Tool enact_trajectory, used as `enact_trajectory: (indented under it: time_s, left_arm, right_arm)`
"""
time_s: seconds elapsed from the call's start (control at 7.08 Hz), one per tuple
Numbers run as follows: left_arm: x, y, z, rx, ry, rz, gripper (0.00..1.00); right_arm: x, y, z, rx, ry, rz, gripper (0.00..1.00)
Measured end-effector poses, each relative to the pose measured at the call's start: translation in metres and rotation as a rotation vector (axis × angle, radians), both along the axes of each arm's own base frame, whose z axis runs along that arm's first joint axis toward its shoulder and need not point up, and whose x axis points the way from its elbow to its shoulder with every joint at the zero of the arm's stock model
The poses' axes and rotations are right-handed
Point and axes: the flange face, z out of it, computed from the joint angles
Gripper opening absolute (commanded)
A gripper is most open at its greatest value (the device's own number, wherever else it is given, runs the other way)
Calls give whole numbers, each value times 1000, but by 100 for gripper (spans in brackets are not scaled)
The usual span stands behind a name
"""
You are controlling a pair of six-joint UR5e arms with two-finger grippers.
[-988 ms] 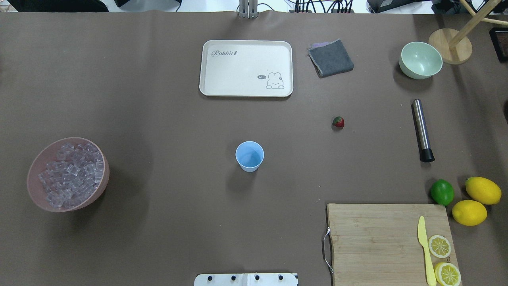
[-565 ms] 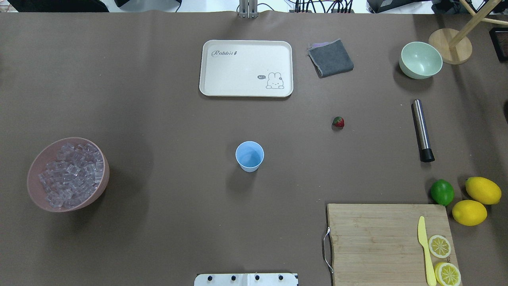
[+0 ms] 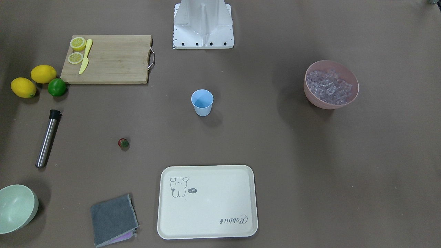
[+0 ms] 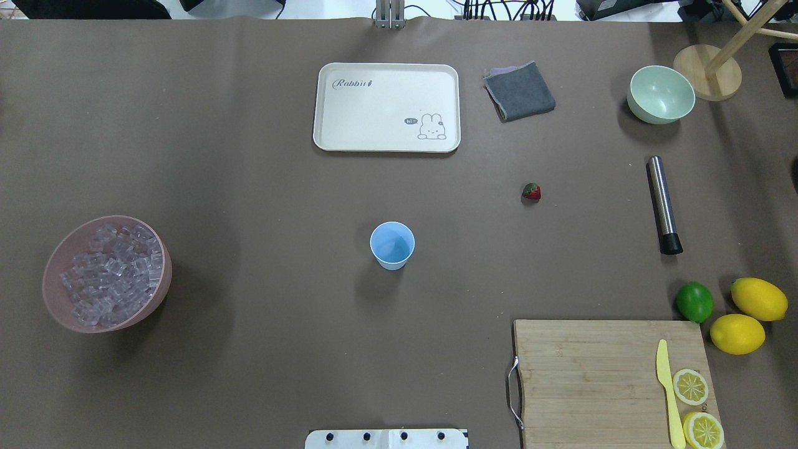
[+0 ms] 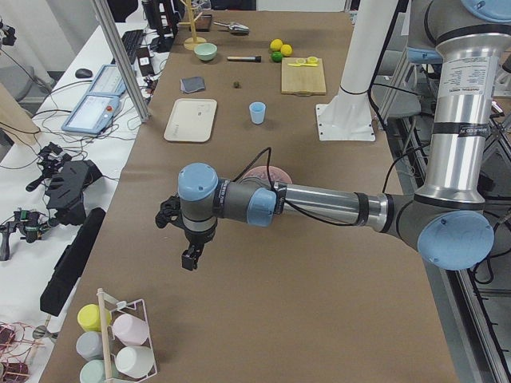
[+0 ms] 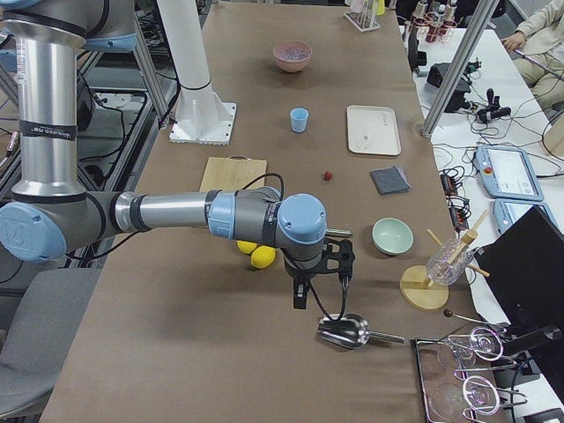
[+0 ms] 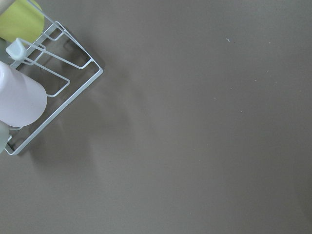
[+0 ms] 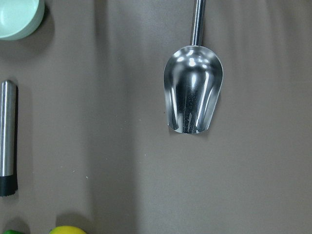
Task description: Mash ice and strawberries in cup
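Observation:
The light-blue cup (image 4: 392,244) stands upright and empty near the table's middle, also seen as cup (image 3: 202,101). The ice (image 4: 112,274) fills a pink bowl (image 4: 52,298) at the table's left. A small red strawberry (image 4: 531,191) lies on the table to the right of the cup. Neither gripper shows in the overhead or front views. My left gripper (image 5: 189,257) hangs over bare table far from the bowl. My right gripper (image 6: 317,284) hangs high above the table near a steel scoop (image 8: 192,95). From these side views I cannot tell whether either is open or shut.
A steel rod with a black tip (image 4: 663,204) lies right of the strawberry. Around it are a cream tray (image 4: 386,106), grey cloth (image 4: 519,91), green bowl (image 4: 661,93), lime (image 4: 694,301), two lemons and a cutting board (image 4: 592,374). A wire cup rack (image 7: 53,83) stands to the side of my left wrist.

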Motion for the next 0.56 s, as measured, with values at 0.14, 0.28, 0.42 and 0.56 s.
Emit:
enact_trajectory:
  time_s: [0.14, 0.28, 0.42, 0.56]
  left_arm:
    - [0, 2, 2, -4, 0, 0, 98]
    - [-1, 5, 4, -8, 0, -1, 98]
    - [-1, 6, 5, -10, 0, -2, 98]
    - [0, 6, 5, -10, 0, -1, 98]
  right_arm:
    - [-2, -1, 1, -2, 0, -4, 100]
    - [-2, -1, 1, -1, 0, -6, 100]
    - [-3, -3, 0, 1, 1, -8, 100]
    - [-3, -4, -1, 4, 2, -8, 100]
